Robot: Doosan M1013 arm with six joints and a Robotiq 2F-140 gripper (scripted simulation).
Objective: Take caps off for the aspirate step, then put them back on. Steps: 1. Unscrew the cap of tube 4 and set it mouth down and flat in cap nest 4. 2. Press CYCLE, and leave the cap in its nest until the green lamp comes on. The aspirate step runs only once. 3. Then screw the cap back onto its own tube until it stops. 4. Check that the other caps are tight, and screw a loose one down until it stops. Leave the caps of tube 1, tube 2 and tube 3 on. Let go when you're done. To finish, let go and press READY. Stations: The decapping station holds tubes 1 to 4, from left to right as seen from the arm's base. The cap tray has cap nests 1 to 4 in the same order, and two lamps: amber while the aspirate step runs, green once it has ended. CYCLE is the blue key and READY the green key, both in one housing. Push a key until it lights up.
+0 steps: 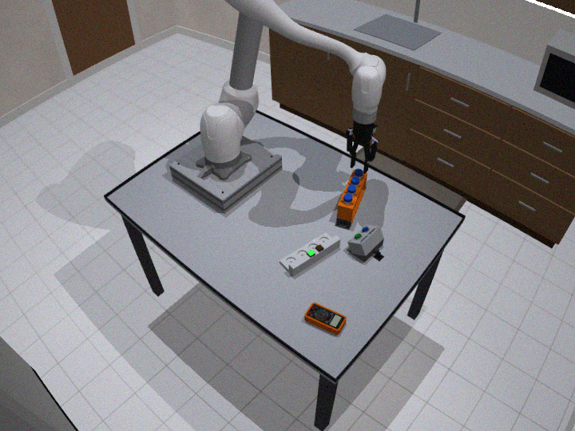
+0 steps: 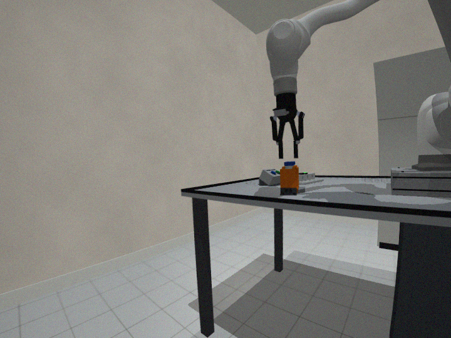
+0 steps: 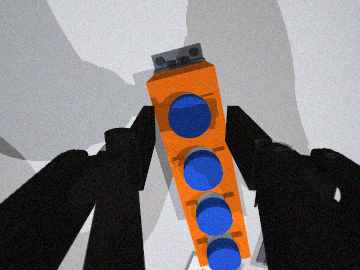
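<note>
Wrist view shows your black 2-finger gripper [image 3: 197, 165] part-open and holding nothing, above the orange decapping block [image 3: 200, 165] on the grey table [image 1: 223, 241], with all 4 blue caps [image 3: 189, 115] on their tubes. The green lamp [image 1: 310, 253] on the white cap tray [image 1: 290, 264] is lit, so the cap check looks current. Before descending onto the next cap, centre both fingers squarely around it, then turn until it stops.

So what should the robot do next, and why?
Probably move sideways over the next blue cap and test its tightness. The green lamp is lit, all four caps sit on the orange station, and the open gripper hangs empty above the end cap.
</note>
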